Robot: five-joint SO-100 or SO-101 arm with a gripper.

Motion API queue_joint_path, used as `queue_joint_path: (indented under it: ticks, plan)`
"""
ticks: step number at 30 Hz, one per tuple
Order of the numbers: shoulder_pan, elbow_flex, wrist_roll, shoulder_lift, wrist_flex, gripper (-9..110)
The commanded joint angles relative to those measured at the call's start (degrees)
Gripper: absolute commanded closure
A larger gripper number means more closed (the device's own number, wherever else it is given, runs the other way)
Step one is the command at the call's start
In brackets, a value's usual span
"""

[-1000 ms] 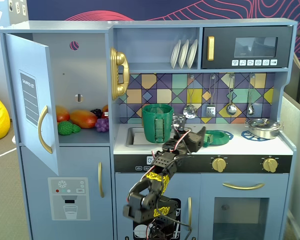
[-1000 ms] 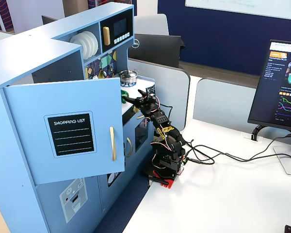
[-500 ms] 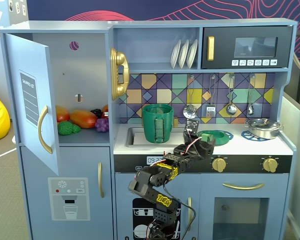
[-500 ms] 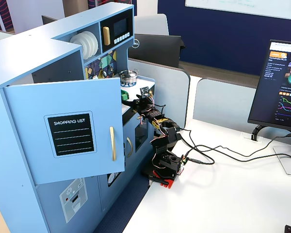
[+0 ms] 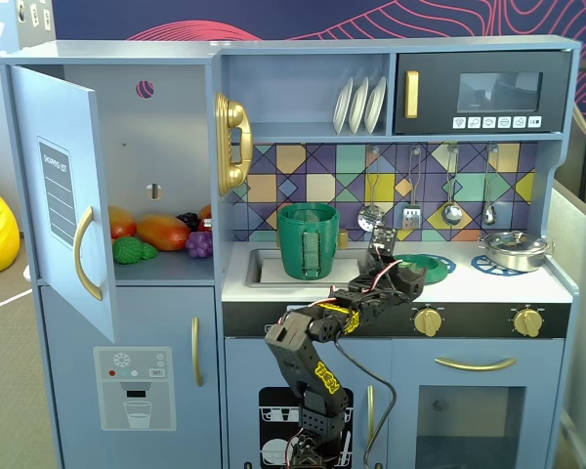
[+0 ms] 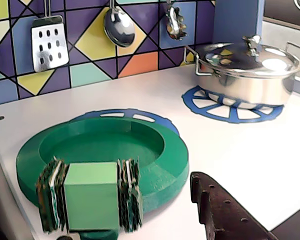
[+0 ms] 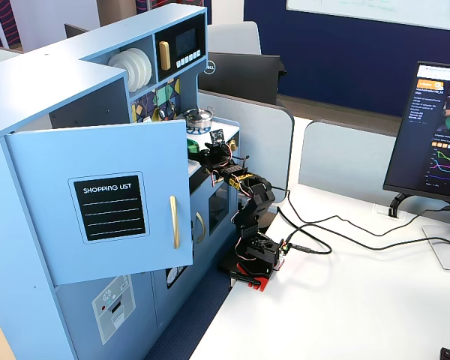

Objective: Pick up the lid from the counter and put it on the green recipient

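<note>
In a fixed view, the jaws (image 5: 389,256) reach the lid (image 5: 425,264), which lies flat on the countertop (image 5: 527,287), right of the green recipient (image 5: 308,239); their spread cannot be told here. In the wrist view, the lid (image 6: 107,150) sits just ahead of a dark finger (image 6: 222,212), jaws apparently apart and empty. A sound grasp likely means straddling the ribbed side tab (image 6: 90,195) squarely before closing.

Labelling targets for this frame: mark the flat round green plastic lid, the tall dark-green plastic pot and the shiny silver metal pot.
flat round green plastic lid (image 6: 162,170): wrist view, right side of raised rim.
tall dark-green plastic pot (image 5: 295,249): a fixed view, front wall.
shiny silver metal pot (image 6: 245,82): wrist view, side wall.
</note>
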Motion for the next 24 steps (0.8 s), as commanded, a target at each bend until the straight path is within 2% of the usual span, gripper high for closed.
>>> queue_joint_path:
  ticks: [1,24]
  plan:
    - [-1.0,-6.4,-1.0,-2.3,-2.3,57]
    - [-2.3,-15.5,-1.7,-15.6,-4.7,62]
